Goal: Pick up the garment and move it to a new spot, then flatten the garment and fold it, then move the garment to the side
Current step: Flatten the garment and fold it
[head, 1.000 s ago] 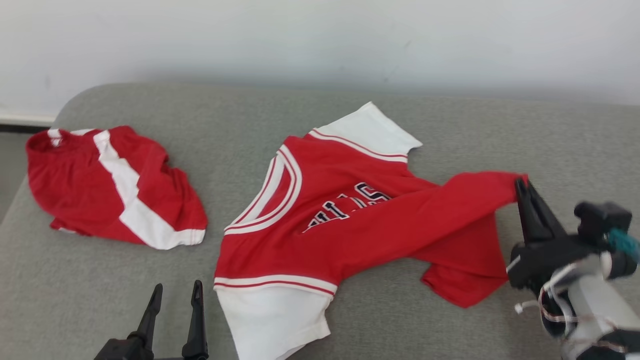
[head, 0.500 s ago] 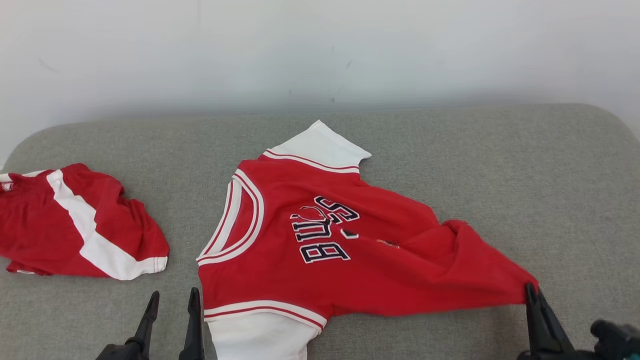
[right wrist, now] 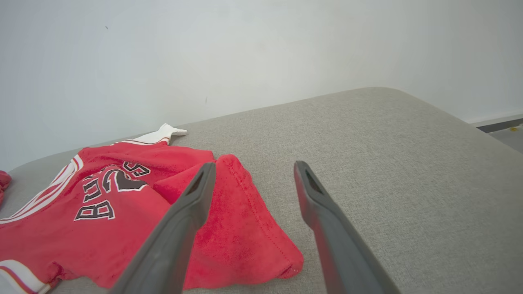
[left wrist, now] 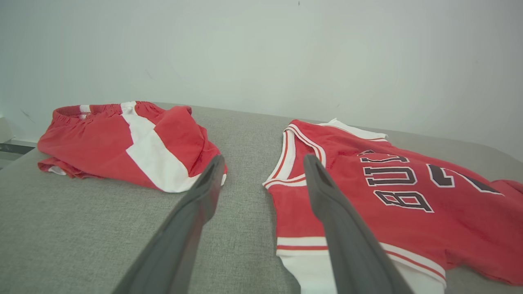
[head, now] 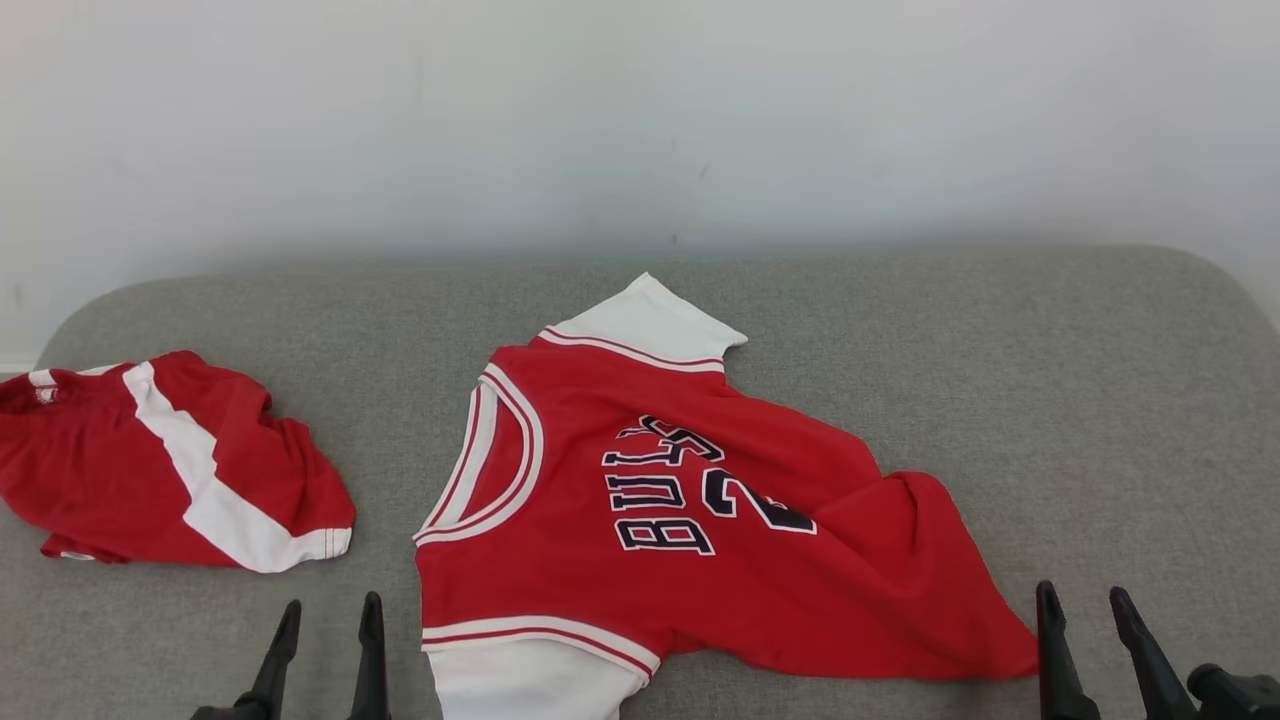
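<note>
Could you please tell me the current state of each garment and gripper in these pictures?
jersey: lying front up on the grey cushion, unfolded, rumpled near its hem, held by nothing.
shorts: crumpled in a heap, apart from the jersey, untouched.
left gripper: open, empty.
right gripper: open, empty, beside the jersey's hem corner.
</note>
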Robot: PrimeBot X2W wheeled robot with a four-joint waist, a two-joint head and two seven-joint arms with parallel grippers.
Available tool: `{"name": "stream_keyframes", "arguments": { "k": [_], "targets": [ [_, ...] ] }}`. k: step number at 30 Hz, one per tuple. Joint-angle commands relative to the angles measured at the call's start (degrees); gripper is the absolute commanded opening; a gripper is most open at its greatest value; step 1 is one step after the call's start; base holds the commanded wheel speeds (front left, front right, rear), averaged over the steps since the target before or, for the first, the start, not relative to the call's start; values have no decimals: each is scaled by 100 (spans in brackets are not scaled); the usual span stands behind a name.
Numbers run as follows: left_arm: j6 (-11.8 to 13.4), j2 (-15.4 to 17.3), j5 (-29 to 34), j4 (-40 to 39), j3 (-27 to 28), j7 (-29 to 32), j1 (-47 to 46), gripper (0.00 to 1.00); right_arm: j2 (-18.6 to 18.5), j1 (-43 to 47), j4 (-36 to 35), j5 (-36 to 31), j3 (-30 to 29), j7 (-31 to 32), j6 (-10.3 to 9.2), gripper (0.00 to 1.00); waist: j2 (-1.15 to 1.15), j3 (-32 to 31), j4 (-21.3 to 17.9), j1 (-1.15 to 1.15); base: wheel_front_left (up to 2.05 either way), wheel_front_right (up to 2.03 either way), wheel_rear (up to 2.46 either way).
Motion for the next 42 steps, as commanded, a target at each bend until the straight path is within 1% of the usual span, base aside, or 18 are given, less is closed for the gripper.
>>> {"name": "stream_keyframes", "arguments": {
  "k": [1,6,12,20,26,35,42],
  "targets": [
    [-32,4,70,-62,71,-17,99,100,-35,-71,-76,-82,74,-74,-13,100,0,-46,5,1,0,0,0],
    [-30,4,154,-207,222,-17,171,100,-70,-119,-256,-204,282,-273,-13,100,0,-115,13,1,0,0,0],
    [-30,5,272,-371,367,-17,265,100,-85,-99,-353,-208,384,-483,-13,100,0,-202,43,1,0,0,0],
    [-39,3,423,-523,434,-17,399,100,-42,23,-354,-239,352,-592,-13,100,0,-266,110,1,0,0,0],
    [-64,6,388,-564,505,-17,488,100,-36,188,-356,-228,261,-639,-13,100,0,-289,144,1,0,0,0],
    [-77,184,258,-651,482,-17,578,100,-85,331,-314,-173,187,-660,-13,100,0,-315,129,1,0,0,0],
    [-82,161,288,-707,482,-17,590,100,-102,351,-260,-182,241,-669,-13,100,0,-333,138,1,0,0,0]
  ]
}}
